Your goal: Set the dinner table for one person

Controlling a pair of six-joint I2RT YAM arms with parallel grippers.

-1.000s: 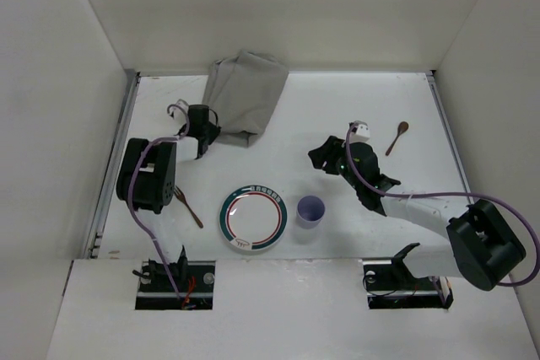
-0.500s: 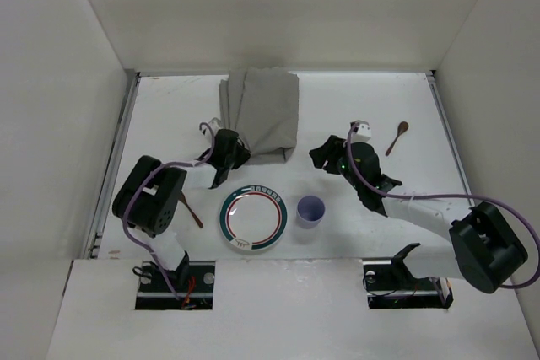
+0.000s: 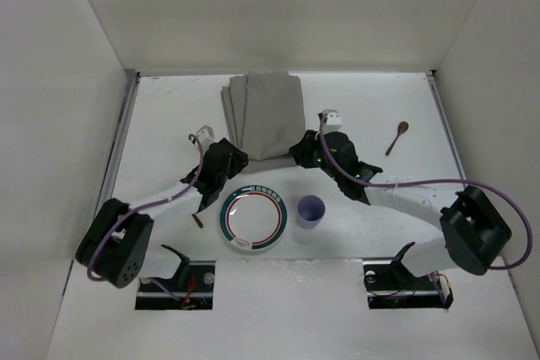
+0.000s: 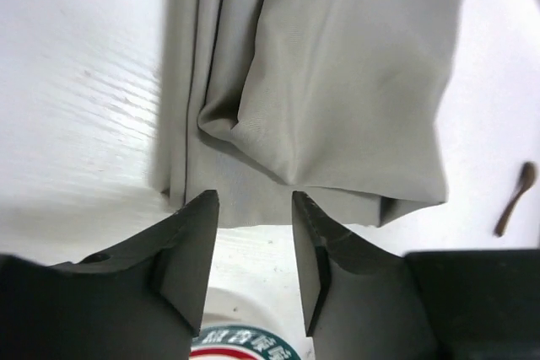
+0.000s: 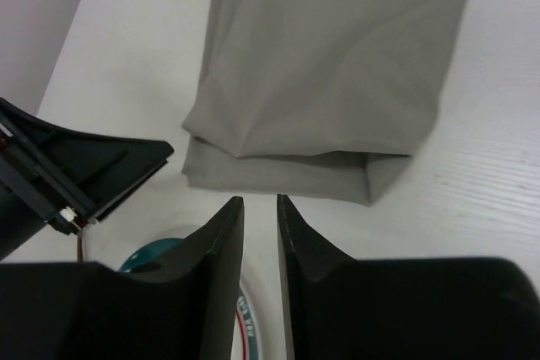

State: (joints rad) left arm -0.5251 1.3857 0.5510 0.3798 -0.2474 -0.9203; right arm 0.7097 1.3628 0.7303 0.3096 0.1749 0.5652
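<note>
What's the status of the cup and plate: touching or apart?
Apart. The top view shows a narrow strip of bare white table between the cup and the right rim of the plate.

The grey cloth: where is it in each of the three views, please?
Top external: the grey cloth lies at upper centre, beyond the plate.
Left wrist: the grey cloth fills the upper part; plate at the bottom edge.
Right wrist: the grey cloth is at upper centre and right; plate below.
Shared landmark: the plate.
</note>
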